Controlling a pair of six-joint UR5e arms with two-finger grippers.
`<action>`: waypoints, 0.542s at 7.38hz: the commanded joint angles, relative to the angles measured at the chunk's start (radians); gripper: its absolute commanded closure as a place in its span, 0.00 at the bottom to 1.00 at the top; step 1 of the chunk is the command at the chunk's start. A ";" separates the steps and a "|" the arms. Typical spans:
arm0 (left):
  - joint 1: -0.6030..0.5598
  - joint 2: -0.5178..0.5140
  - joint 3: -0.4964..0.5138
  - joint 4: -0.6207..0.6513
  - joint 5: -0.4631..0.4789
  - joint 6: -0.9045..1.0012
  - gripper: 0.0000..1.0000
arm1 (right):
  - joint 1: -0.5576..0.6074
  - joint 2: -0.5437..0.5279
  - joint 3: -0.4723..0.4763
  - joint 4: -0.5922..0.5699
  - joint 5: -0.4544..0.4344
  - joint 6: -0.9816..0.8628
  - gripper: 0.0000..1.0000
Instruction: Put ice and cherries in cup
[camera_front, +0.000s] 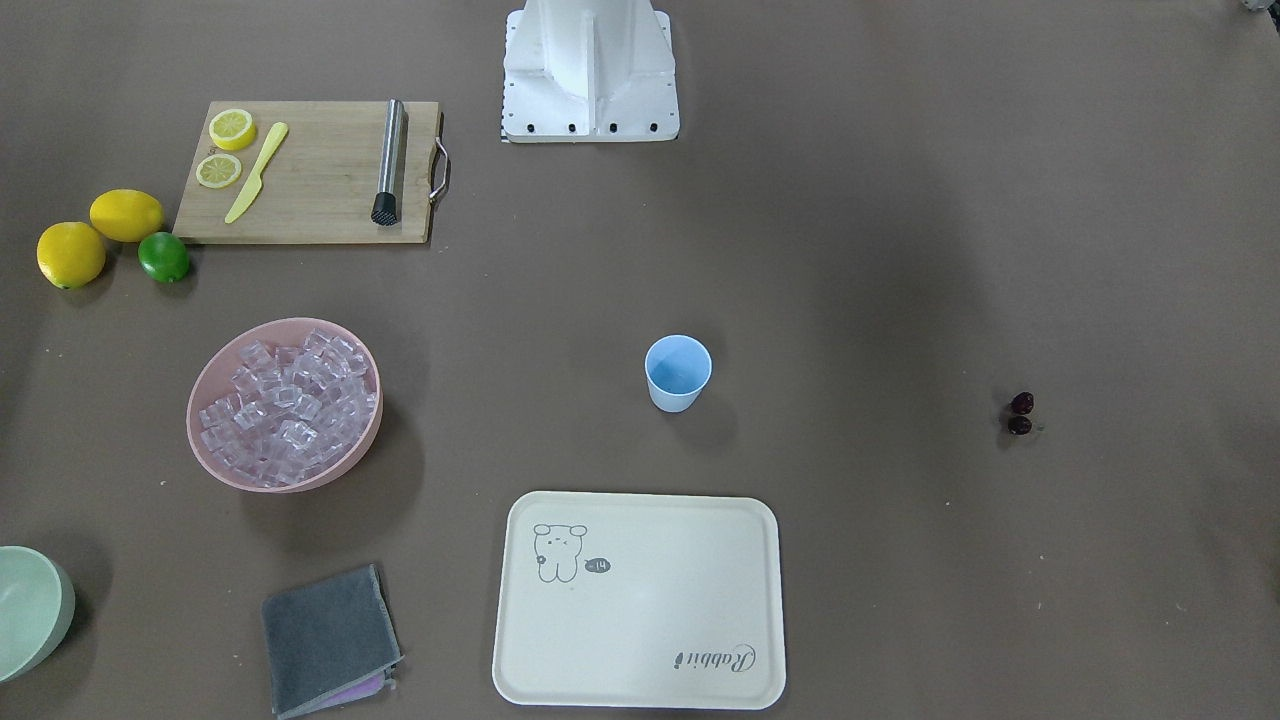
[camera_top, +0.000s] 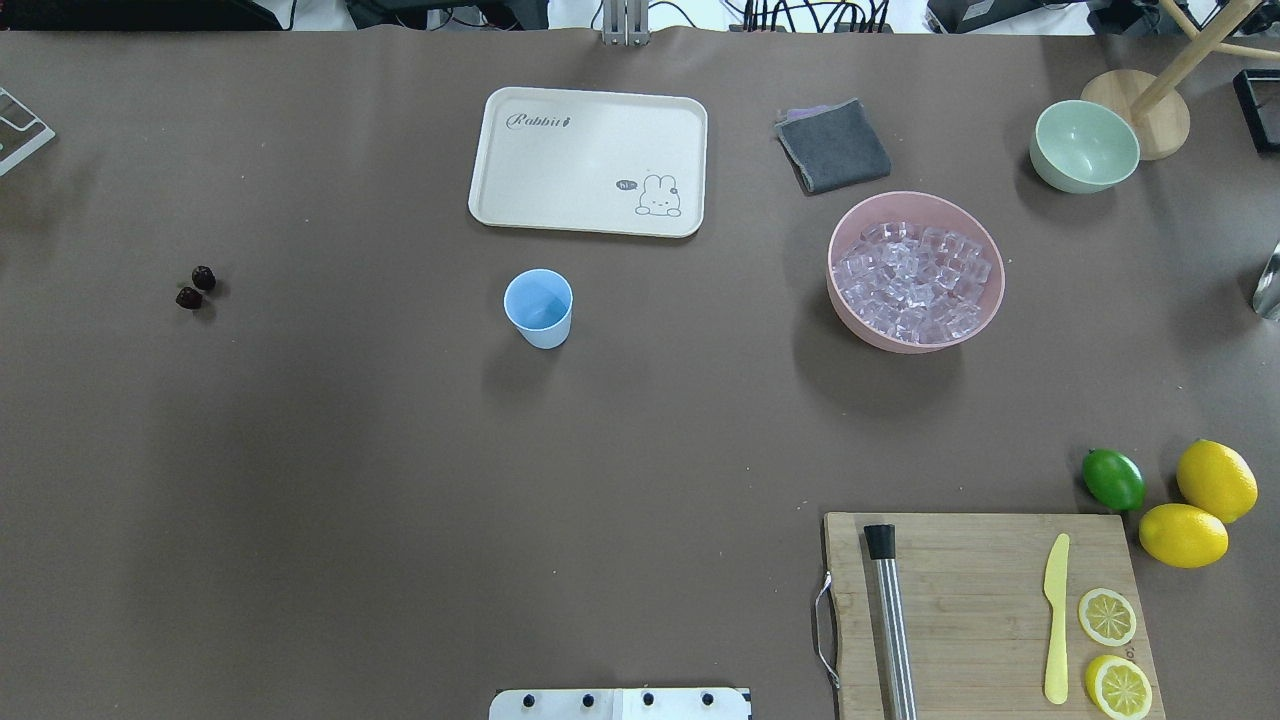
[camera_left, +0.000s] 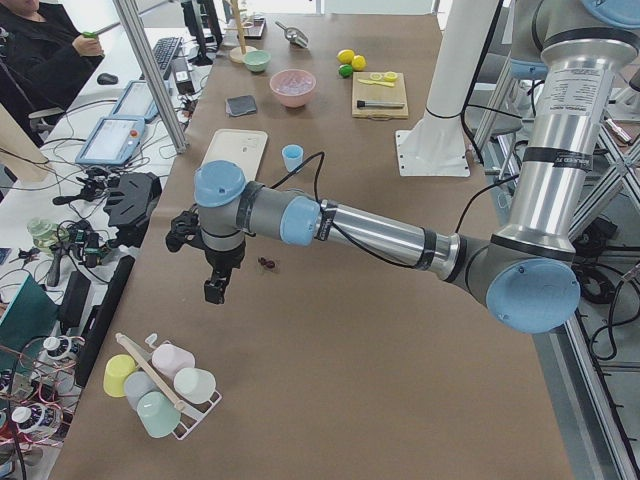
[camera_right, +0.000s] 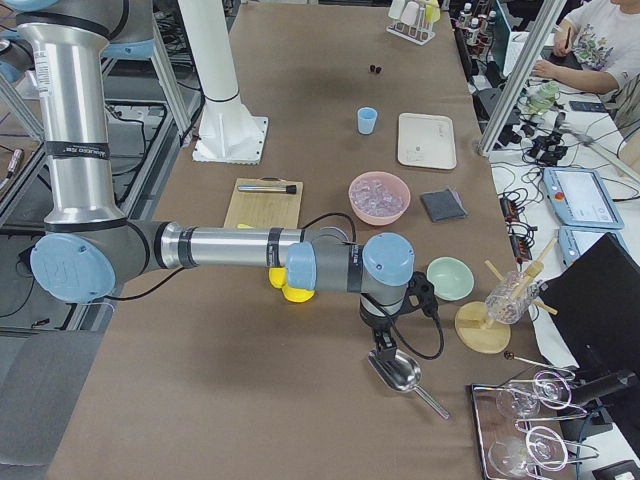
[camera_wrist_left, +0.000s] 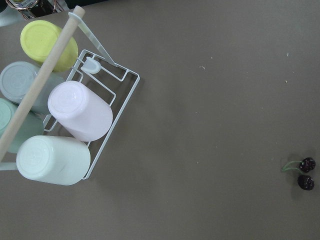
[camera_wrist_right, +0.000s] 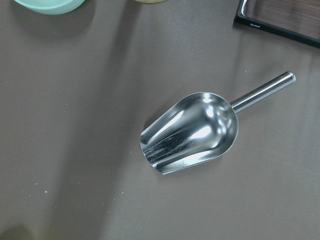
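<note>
Left claw (camera_left: 214, 290) hangs over the worktop (camera_top: 640, 450) near the cherries (camera_top: 196, 288), and right claw (camera_right: 383, 340) hangs above a scoop (camera_wrist_right: 192, 132); I cannot tell whether either is released or clenched. My cup (camera_top: 538, 308) stands upright mid-worktop, well apart from the cherries. The ice (camera_top: 915, 278) sits heaped in the pink bowl (camera_top: 985, 320).

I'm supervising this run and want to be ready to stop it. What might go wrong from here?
1. The cup stands empty and alone on the table; ice tipped from the wide scoop may knock it over or spill past its rim.
2. The cherries are small and lie flat, joined by thin stems; a pinch may slip off or miss them.
</note>
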 joint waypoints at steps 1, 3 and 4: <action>-0.001 0.002 -0.010 0.005 0.001 -0.002 0.02 | 0.000 0.004 -0.009 -0.001 0.007 0.002 0.01; -0.001 0.006 -0.008 0.002 0.001 0.000 0.02 | 0.000 0.002 0.001 -0.001 0.002 0.002 0.01; 0.001 0.003 -0.002 -0.002 0.003 0.007 0.02 | 0.000 -0.002 0.017 -0.001 0.005 0.003 0.01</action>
